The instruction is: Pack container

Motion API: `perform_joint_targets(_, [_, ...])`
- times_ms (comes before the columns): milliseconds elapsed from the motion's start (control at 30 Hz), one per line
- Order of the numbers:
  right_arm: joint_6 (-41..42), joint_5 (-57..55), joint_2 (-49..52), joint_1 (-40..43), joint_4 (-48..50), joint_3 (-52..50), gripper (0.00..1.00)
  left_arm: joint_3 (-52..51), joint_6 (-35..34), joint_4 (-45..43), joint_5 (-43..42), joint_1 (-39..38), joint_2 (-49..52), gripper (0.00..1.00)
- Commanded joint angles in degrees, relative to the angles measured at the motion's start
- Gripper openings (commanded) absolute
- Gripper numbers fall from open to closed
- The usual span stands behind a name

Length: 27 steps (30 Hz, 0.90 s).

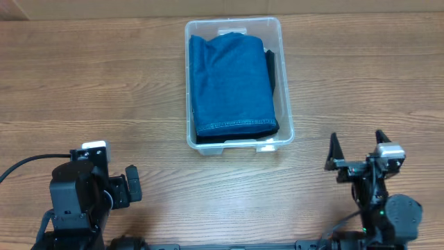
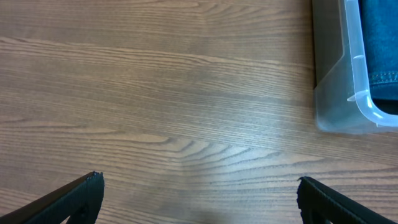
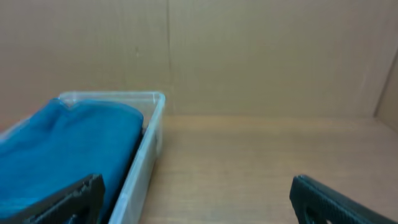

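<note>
Container (image 1: 188, 104) sat on tabletop (image 1: 97, 83), at centre of far side, well apart from both arms. Folded blue denim garment (image 1: 231, 83) filled most of it; strip of dark fabric (image 1: 272, 69) showed along its right side and under near hem.

Left fingers (image 2: 74, 199) were spread wide over bare wood, pinching nothing; container corner (image 2: 348, 93) lay at right edge of left wrist view.

Right fingers (image 3: 329, 199) were spread wide too, empty, above tabletop; container (image 3: 149, 143) lay ahead to their left.
</note>
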State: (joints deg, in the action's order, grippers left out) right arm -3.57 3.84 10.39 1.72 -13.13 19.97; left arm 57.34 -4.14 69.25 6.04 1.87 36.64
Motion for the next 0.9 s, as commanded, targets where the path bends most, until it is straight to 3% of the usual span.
perform_joint_targets(0, [-0.3,0.3,-3.1,-0.4,10.9,-8.3,1.00,-0.3,-0.4,-0.2,0.1,-0.4,-0.3,1.00])
perform_joint_targets(67, [-0.4,0.2,-5.4,-0.4,15.8,-12.3,1.00,-0.3,-0.4,-0.2,0.1,-0.4,-0.3,1.00])
perform_joint_targets(233, [-0.3,0.6,-10.3,-0.9,12.7,-17.4,1.00,-0.3,-0.4,-0.2,0.1,-0.4,-0.3,1.00])
perform_joint_targets(333, [-0.3,0.7,-10.2,-1.3,4.5,-17.6,1.00,-0.3,-0.4,-0.2,0.1,-0.4,-0.3,1.00])
perform_joint_targets(867, [-0.3,0.5,-9.9,-1.3,4.6,-17.6,1.00,-0.3,-0.4,-0.2,0.1,-0.4,-0.3,1.00])
